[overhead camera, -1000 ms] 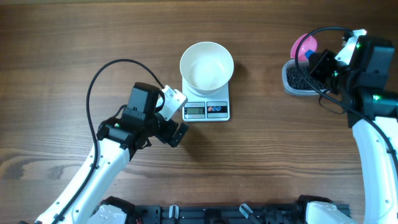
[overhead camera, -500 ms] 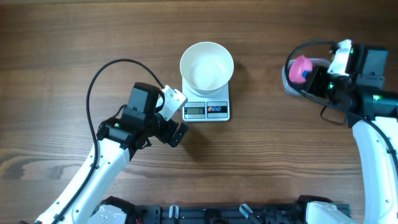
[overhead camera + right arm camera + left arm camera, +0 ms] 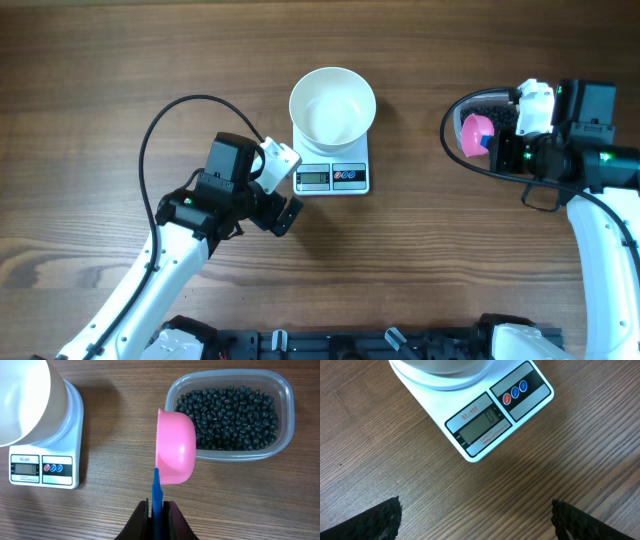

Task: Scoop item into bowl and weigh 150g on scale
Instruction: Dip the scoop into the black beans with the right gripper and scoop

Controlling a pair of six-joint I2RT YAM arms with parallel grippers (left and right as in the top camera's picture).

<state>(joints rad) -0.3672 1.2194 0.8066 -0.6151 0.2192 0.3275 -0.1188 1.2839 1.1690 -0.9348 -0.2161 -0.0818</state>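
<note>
The white bowl (image 3: 333, 105) stands empty on the white scale (image 3: 332, 176), whose display (image 3: 485, 425) shows in the left wrist view. My right gripper (image 3: 157, 505) is shut on the blue handle (image 3: 156, 487) of a pink scoop (image 3: 175, 452). The scoop hangs turned on its side over the table between the scale (image 3: 42, 467) and the clear tub (image 3: 282, 435). Its inside faces away, so I cannot tell whether it holds anything. Black beans (image 3: 230, 415) fill the tub. My left gripper (image 3: 477, 522) hovers open just in front of the scale, with only bare wood between its fingers.
The tub sits at the right, mostly hidden under my right arm (image 3: 585, 130) in the overhead view. My left arm (image 3: 190, 215) and its cable reach in from the lower left. Bare wooden table (image 3: 420, 250) lies between the arms.
My right gripper has swung the pink scoop off the tub, toward the near side and slightly left. The left arm has not moved.
</note>
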